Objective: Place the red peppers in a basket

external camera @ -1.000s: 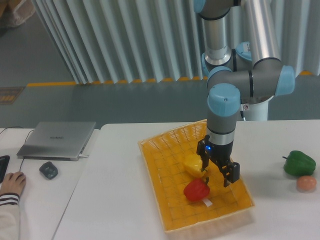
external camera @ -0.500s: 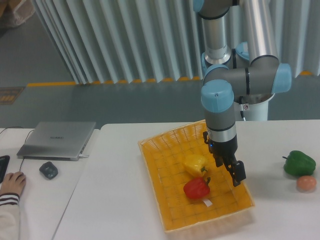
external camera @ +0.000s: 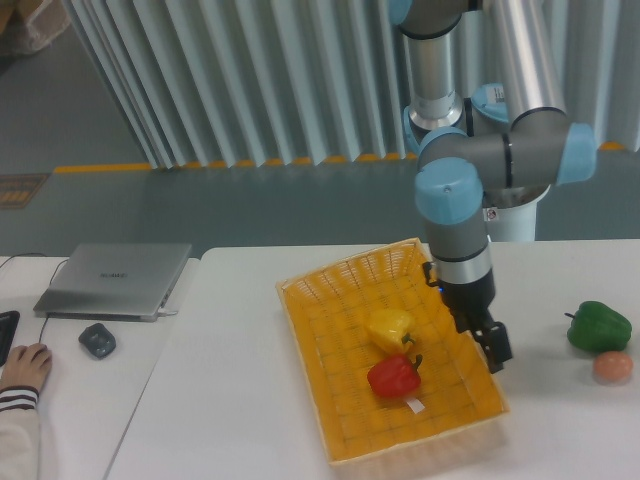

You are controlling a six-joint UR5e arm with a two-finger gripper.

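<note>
Camera view: red pepper [external camera: 393, 377] lies inside the basket [external camera: 330, 330], lower centre of the frame, stem pointing up and to the right. It sits just below the yellow pepper [external camera: 390, 327], the two touching or nearly so; a small white tag shows at its lower right edge. Gripper [external camera: 494, 349] hangs to the right of the red pepper, over the basket's right side near the rim, clear of the pepper and holding nothing. From this angle only one dark finger shape is distinct, but the fingers are spread.

Right edge of the frame: green pepper [external camera: 599, 326] on the white table [external camera: 240, 400], with a small orange fruit [external camera: 612, 367] just below it, both well apart from the basket. Left side: closed laptop [external camera: 115, 279], a dark mouse [external camera: 97, 340] below it, and a person's hand [external camera: 24, 366] at the lower left edge.

Change against the earlier frames: one second ago the gripper stood up and to the right of the red pepper with fingers visibly spread; it has since shifted right, step by step, toward the basket's right rim. Both peppers in the basket are unmoved.
</note>
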